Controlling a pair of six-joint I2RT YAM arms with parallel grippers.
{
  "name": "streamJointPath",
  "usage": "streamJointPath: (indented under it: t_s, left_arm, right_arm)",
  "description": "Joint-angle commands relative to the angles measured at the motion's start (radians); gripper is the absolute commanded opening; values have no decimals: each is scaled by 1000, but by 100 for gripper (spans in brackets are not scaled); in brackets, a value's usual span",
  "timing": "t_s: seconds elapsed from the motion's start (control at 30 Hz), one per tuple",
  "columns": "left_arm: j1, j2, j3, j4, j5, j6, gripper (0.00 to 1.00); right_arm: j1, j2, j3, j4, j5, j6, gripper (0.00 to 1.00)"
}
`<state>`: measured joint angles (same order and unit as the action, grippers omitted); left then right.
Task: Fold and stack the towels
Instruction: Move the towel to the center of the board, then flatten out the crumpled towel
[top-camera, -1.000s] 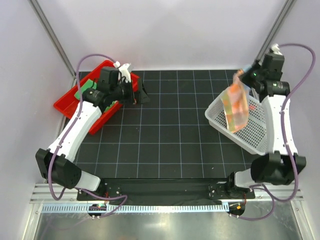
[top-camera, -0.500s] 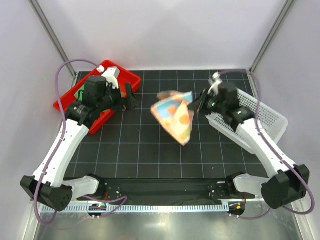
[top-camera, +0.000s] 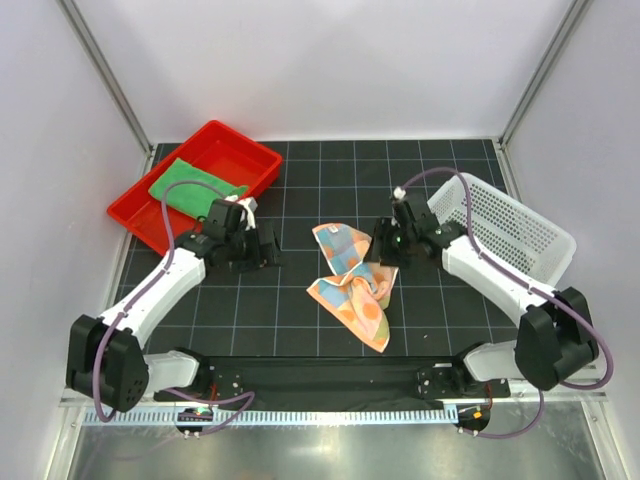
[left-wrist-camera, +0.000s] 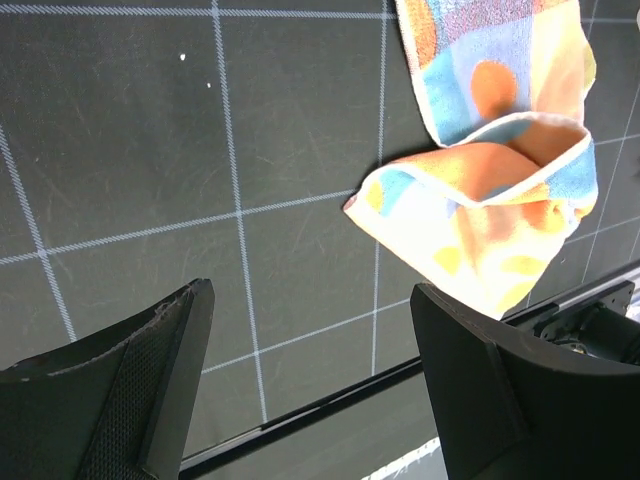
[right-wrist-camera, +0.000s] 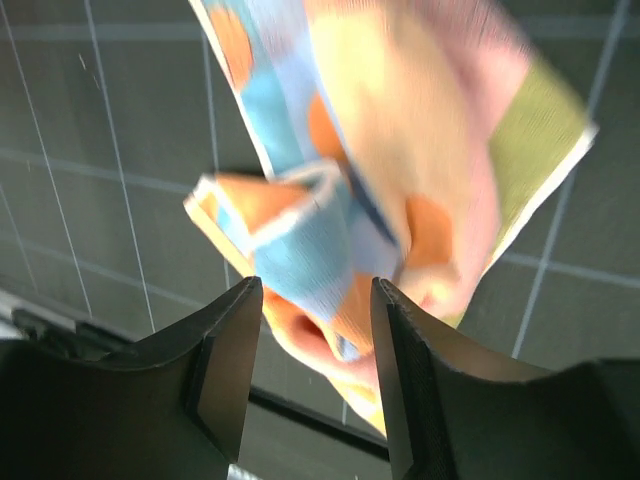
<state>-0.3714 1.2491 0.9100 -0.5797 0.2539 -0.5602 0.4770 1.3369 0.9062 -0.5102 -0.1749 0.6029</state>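
Observation:
The pastel-striped towel with orange dots (top-camera: 350, 285) lies crumpled and partly doubled over in the middle of the black mat. It also shows in the left wrist view (left-wrist-camera: 500, 200) and, blurred, in the right wrist view (right-wrist-camera: 400, 170). My right gripper (top-camera: 383, 240) hovers at the towel's right edge, jaws open (right-wrist-camera: 316, 285), with the cloth seen beyond the gap. My left gripper (top-camera: 272, 247) is open a short way left of the towel, with only bare mat between its fingers (left-wrist-camera: 310, 290). A plain green towel (top-camera: 193, 187) rests in the red tray.
The red tray (top-camera: 235, 160) sits at the back left, partly off the mat. The white perforated basket (top-camera: 510, 230) stands at the right, behind the right arm. The mat's near edge and the arms' base rail lie just beyond the towel's lower corner.
The right arm swung the striped towel from the basket to the mat's middle and opened, leaving it lying there. The left arm came down from the tray toward the towel.

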Motion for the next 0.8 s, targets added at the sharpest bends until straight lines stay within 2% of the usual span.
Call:
streamJointPath:
  t_s: [0.0, 0.1, 0.17, 0.23, 0.33, 0.43, 0.57, 0.67, 0.73, 0.77]
  left_arm:
    - [-4, -37, 6, 122, -16, -23, 83]
    - [-14, 47, 23, 164, 71, -7, 81]
    - [-27, 105, 70, 201, 77, -6, 80]
    - [-32, 205, 118, 239, 79, -35, 80]
    - [-32, 335, 251, 271, 45, -76, 77]
    - [-32, 359, 306, 261, -14, -95, 76]
    - [-31, 328, 247, 296, -67, -89, 76]
    - [-31, 326, 170, 346, -61, -116, 77]
    - [-31, 337, 123, 406, -16, -141, 75]
    - [-31, 352, 113, 415, -7, -161, 75]
  right_arm:
    - [34, 73, 175, -156, 208, -31, 53]
    - [41, 103, 191, -140, 215, 15, 53]
    - [40, 125, 241, -116, 248, -6, 57]
    - [37, 195, 302, -71, 272, -80, 60]
    - [37, 339, 401, 19, 195, -170, 61]
    - [37, 496, 493, -39, 224, -225, 64]
    - [37, 531, 415, 22, 233, -285, 67]
    - [41, 516, 354, 62, 187, -278, 61]
    - [58, 478, 301, 105, 155, -262, 42]
    - [77, 413, 225, 130, 147, -240, 34]
